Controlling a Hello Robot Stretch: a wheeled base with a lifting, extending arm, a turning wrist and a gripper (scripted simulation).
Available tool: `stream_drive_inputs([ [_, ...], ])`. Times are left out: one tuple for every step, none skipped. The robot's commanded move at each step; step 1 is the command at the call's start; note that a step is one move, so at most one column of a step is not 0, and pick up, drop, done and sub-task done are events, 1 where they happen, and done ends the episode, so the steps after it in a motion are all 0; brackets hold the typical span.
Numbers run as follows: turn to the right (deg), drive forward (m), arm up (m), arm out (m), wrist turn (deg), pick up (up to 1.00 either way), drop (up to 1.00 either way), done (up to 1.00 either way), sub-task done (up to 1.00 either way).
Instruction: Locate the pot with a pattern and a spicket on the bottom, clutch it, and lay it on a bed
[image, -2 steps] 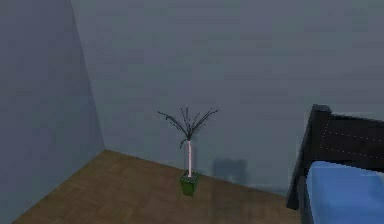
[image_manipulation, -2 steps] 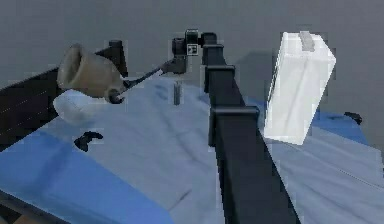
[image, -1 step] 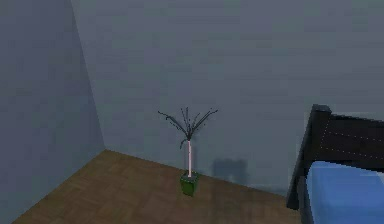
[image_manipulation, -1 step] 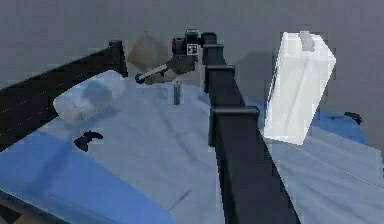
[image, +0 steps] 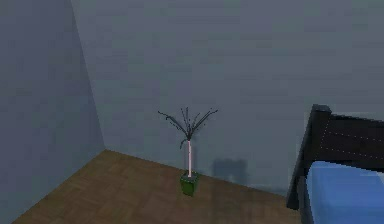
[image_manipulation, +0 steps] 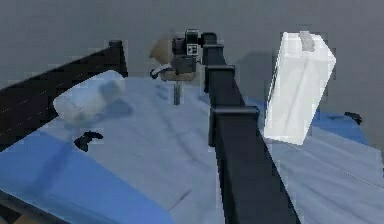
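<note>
one tan rounded shape (image_manipulation: 160, 52), likely the pot, sits tight against the gripper (image_manipulation: 178, 86), above the far edge of the bed (image_manipulation: 150, 150) and on the gripper's headboard side. whether the gripper actually holds it i cannot tell.

Dark arm (image_manipulation: 238, 150) extended outward, hand (image_manipulation: 177, 90) at its far end

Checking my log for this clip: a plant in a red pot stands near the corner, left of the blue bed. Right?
No: the pot is green, not red, as the forward view shows. The plant does stand near the corner, left of the blue bed.
</note>
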Motion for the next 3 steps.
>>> stream_drive_inputs([
  [0.0, 0.00, -0.26, 0.00, 0.0, 0.00, 0.00, 0.00, 0.00],
  [0.0, 0.00, -0.32, 0.00, 0.0, 0.00, 0.00, 0.00, 0.00],
  [0.0, 0.00, 0.00, 0.00, 0.0, 0.00, 1.00, 0.00, 0.00],
])
